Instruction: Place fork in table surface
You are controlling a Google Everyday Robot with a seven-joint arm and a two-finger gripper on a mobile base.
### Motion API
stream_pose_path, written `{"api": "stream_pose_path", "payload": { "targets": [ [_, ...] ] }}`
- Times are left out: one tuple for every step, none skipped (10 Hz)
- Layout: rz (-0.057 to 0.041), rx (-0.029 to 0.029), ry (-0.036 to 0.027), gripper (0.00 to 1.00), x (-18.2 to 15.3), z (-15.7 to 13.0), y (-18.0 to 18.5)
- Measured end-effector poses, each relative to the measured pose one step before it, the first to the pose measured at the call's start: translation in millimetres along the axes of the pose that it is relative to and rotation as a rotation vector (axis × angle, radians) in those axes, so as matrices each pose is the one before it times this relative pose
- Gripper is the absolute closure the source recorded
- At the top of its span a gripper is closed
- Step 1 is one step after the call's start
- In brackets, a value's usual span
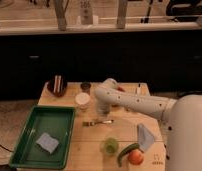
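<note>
Jaws of the gripper [102,113], at the end of a white arm reaching in from the right edge, point down over the middle of the light wooden surface [94,135]; whether they stand apart or together cannot be told. Just beside them, toward the near edge, the small silvery fork [97,121] lies flat on the surface, its length running left to right, and whether the jaws touch it cannot be told. A white cup [82,101] stands just left of the gripper, and a green tray [24,131] sits at the left edge.
</note>
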Motion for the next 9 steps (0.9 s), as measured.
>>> {"api": "stream_pose_path", "payload": {
  "targets": [
    [-0.00322, -0.00533, 0.00146, 0.95, 1.02, -4.24, 0.97],
    [-0.00426, -0.00493, 0.00166, 0.95, 1.35, -4.25, 1.04],
    [-0.00382, -0.00283, 0.00086, 0.92, 0.55, -2.80, 0.49],
    [-0.00987, -0.00407, -0.00216, 0.84, 0.25, -1.16, 1.12],
    [-0.01139, -0.00618, -0.00290, 0.72, -2.05, 1.89, 1.74],
    [-0.00553, -0.00445, -0.00085, 0.64, -1.80, 1.33, 1.07],
    [-0.00244, -0.00204, -0.00190, 0.55, -0.96, 2.18, 2.42],
    [0.00172, 0.00383, -0.00284, 0.44, 0.00, 1.57, 2.43],
    [0.00127, 0.00738, -0.00114, 0.32, -0.57, 2.34, 2.43]
  ]
}}
